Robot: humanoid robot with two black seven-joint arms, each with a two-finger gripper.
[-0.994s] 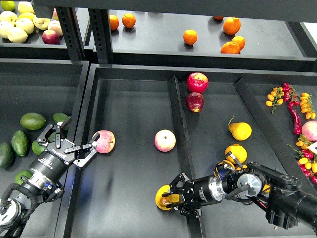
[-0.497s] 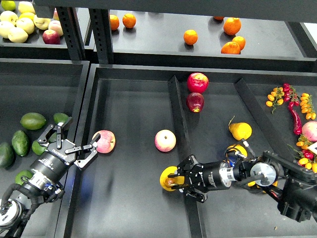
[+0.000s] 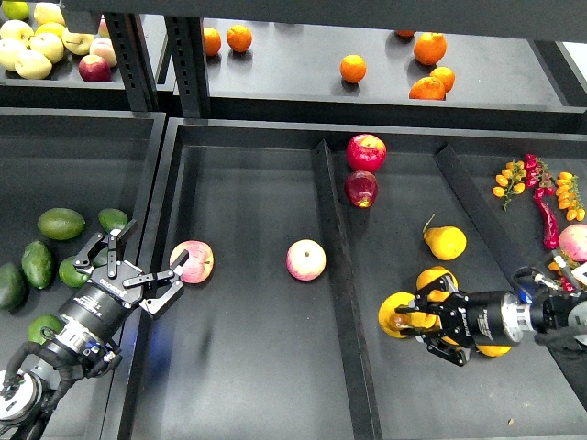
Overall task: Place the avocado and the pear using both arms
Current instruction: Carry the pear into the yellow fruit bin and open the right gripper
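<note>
Far left, the side bin (image 3: 83, 147) holds several avocados (image 3: 60, 224); one at the edge is cut off by the frame, and another is half hidden behind the left gripper (image 3: 136, 270), whose fingers are spread wide and grasp nothing, just beside a pink-yellow apple (image 3: 193, 262). That apple and a second one (image 3: 305, 259) lie in the wide middle compartment (image 3: 248, 183). Right of the divider, the right gripper (image 3: 415, 320) is clenched on a pear (image 3: 400, 314), partly covering it; more yellow fruit is hidden behind its wrist. Another pear (image 3: 445, 242) lies beyond, near two red apples (image 3: 365, 152)
</note>
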